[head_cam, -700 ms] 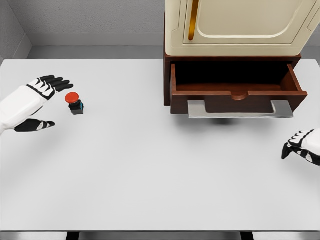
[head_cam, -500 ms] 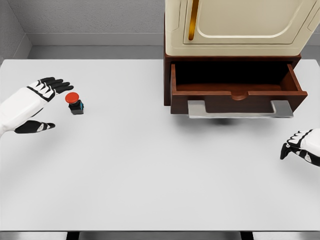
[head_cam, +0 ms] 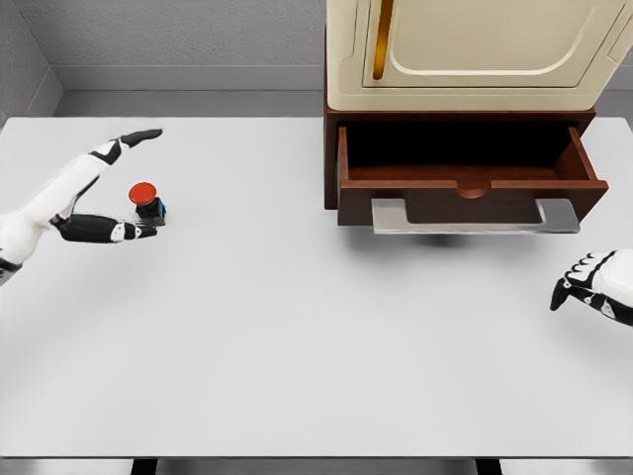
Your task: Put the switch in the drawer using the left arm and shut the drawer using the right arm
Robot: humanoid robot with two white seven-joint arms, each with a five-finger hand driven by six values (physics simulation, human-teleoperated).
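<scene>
The switch point(head_cam: 147, 203), a small black block with a red round button on top, stands on the white table point(head_cam: 297, 327) at the left. My left hand point(head_cam: 134, 183) is open and spread around it: the fingers point(head_cam: 134, 140) reach past its far side and the thumb point(head_cam: 109, 230) lies at its near side, close to its base. The brown wooden drawer point(head_cam: 465, 188) is pulled open under a cream cabinet point(head_cam: 465, 49), with a grey handle point(head_cam: 475, 218) on its front. My right hand point(head_cam: 593, 282) rests at the table's right edge, fingers curled.
The cabinet and its open drawer stick out over the back right of the table. A grey wall runs behind the table.
My left hand has turned and spread wide, so fingers and thumb now bracket the switch. The right hand has shifted slightly up. The switch has not moved.
</scene>
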